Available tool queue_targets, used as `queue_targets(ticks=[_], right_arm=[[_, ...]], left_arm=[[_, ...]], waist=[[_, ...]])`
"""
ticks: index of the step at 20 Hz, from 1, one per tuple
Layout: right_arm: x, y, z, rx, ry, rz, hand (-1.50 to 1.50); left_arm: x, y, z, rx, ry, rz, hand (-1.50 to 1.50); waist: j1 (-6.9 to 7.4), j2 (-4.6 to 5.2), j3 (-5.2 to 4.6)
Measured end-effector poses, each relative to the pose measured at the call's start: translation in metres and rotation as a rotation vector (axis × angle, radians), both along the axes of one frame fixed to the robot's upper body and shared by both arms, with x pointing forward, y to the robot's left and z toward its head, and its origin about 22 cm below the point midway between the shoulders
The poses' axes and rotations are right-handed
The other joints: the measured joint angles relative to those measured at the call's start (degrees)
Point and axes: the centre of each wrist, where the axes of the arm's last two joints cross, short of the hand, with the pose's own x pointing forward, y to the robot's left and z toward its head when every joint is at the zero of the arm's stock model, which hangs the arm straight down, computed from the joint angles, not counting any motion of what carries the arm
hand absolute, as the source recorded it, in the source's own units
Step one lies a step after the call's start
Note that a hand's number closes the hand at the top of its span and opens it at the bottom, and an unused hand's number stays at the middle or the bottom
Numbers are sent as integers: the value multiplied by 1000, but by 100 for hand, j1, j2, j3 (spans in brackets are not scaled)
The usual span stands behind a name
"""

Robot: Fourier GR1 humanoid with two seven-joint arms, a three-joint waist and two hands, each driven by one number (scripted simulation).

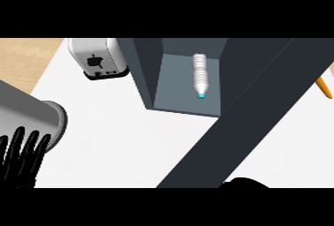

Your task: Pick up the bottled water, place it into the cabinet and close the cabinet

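Observation:
The water bottle (200, 74), clear with a blue cap, lies on its side inside the dark grey cabinet (146, 75), cap pointing toward me. The cabinet door (254, 110) stands open, running as a dark slab from the upper right down to the lower middle. My left hand (23, 156) shows at the lower left with its fingers straight and pointing up, holding nothing. Only a small black part of my right hand (244, 182) peeks in at the bottom edge, just beside the door's lower end; its fingers are hidden.
A silver toaster (98, 57) stands on the white counter (117, 141) left of the cabinet. An orange object (324, 88) sticks in at the right edge. Wooden floor shows at the upper left.

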Motion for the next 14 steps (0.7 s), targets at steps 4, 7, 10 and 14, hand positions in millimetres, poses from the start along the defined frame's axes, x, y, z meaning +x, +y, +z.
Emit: queue_targets(ticks=[4,7,10,14], right_arm=[[35,10,-7,31,70,-154,150],[63,25,-5,45,109,-214,150],[93,40,-1,40,136,-263,150],[137,58,11,40,178,-327,150]], left_arm=[[1,1,1,0,-1,-11,-150],[1,0,1,-7,0,-24,-150],[2,2,-1,-6,4,-30,-150],[6,2,-4,-13,8,-26,-150]], waist=[[93,13,18],[167,-13,24],[177,-19,33],[107,-26,63]])
